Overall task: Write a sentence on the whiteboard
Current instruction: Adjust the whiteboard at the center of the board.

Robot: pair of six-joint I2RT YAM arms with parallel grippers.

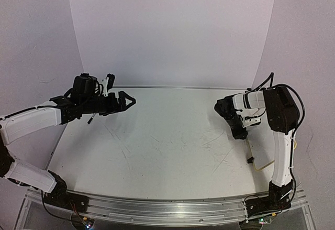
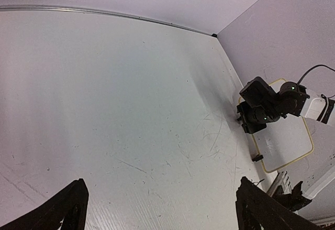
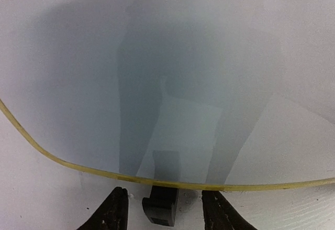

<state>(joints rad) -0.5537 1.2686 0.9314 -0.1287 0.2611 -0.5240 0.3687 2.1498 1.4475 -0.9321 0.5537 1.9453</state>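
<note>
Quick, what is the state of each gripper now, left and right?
Left gripper: open wide, holding nothing.
Right gripper: open, fingers either side of the small black clip foot on the cream-rimmed whiteboard, not touching it.

Scratched white tabletop (image 1: pixel 167 146), plain white backdrop (image 1: pixel 172 31) behind it, metal rail (image 1: pixel 157 210) along near edge

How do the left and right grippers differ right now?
The left gripper is wide open; the right gripper is narrower, with its fingers on either side of the black clip on the whiteboard. The left hangs above the table; the right sits low at the whiteboard's edge. Both hold nothing.
</note>
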